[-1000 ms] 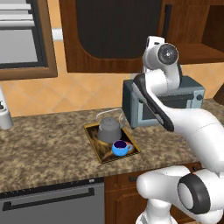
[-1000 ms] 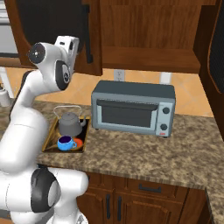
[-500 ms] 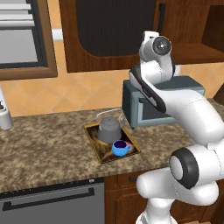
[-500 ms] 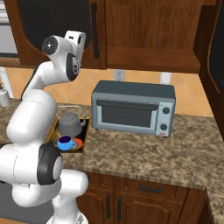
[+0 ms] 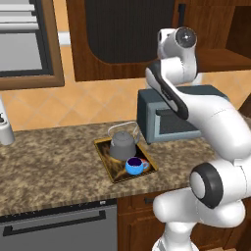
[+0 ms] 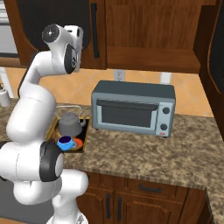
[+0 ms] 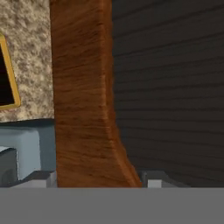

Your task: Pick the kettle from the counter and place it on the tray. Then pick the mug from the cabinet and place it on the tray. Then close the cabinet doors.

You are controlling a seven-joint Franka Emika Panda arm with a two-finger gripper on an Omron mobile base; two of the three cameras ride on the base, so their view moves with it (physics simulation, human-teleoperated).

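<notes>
The grey kettle (image 5: 122,145) and the blue mug (image 5: 135,166) both sit on the dark tray (image 5: 112,172) on the granite counter (image 5: 49,166); the right base view shows the kettle (image 6: 70,123), mug (image 6: 65,142) and tray (image 6: 85,131) too. My arm is raised high in front of the cabinet (image 6: 148,35). My gripper (image 7: 98,181) is open, close up against the left cabinet door (image 7: 83,87), whose wooden frame and dark inset panel (image 7: 170,87) lie just beyond the fingertips (image 7: 43,177). That left door (image 5: 122,34) carries a black bar handle (image 6: 94,30). The right door (image 6: 214,48) stands swung open.
A grey toaster oven (image 6: 131,109) stands on the counter right of the tray. A white container (image 5: 6,130) is at the far left. Lower cabinets (image 6: 140,197) and a dishwasher front (image 5: 59,225) run under the counter edge.
The arm has lifted and turned, bringing the hand up beside the left cabinet door. Kettle and mug stay put on the tray.
</notes>
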